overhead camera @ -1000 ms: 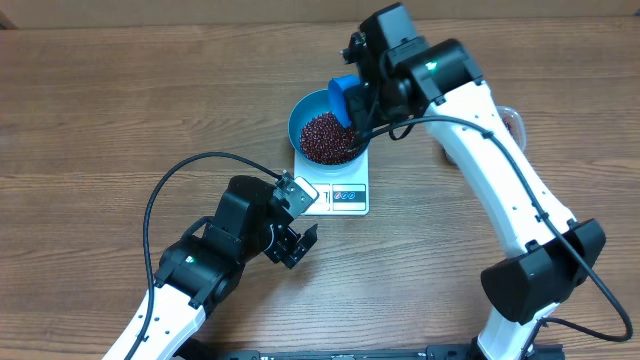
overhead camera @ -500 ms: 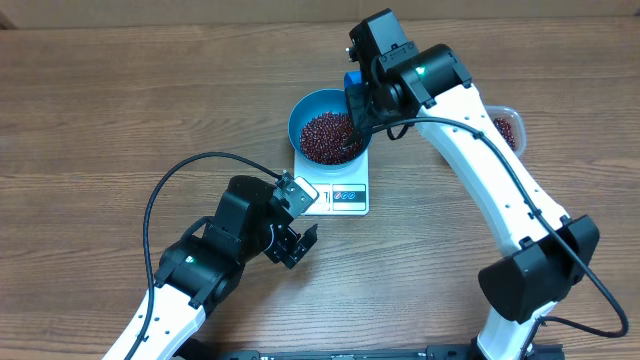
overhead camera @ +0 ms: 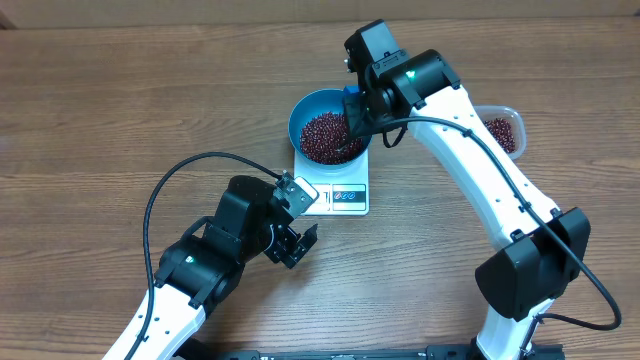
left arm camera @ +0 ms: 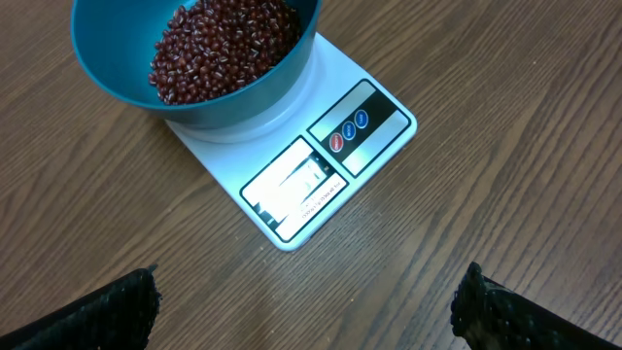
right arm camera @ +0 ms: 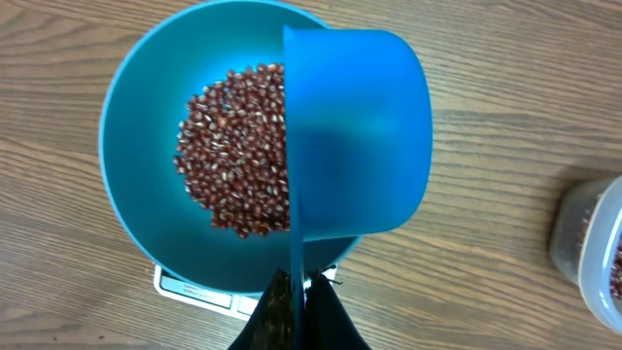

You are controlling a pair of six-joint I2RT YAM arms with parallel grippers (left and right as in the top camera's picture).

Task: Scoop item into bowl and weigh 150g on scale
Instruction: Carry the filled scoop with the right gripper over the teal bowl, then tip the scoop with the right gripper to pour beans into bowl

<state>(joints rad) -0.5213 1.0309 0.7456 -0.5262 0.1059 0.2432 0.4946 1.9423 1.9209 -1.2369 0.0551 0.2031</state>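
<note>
Wood-grain table (overhead camera: 120, 110) fills the overhead view, brown planks running side to side, with a pale strip beyond the far edge. Toward the middle of the far edge sits the white scale (overhead camera: 340, 198), display strip facing the near edge, its reading washed out by glare. The blue bowl (overhead camera: 298, 120) stands on it, a heap of red-brown beans (overhead camera: 325, 138) inside. The right gripper (right arm camera: 296, 292) is clenched on the thin handle of the blue scoop (right arm camera: 360, 136), which hangs over the bowl's right half with its back to the wrist camera. The clear tub (overhead camera: 505, 130) of beans sits near the far right, well apart from the scale. The left gripper (overhead camera: 300, 243) hovers just near-side of the scale, fingers (left arm camera: 107, 311) spread wide, grasping nothing. A black cable (overhead camera: 165, 185) loops above the wood.
</note>
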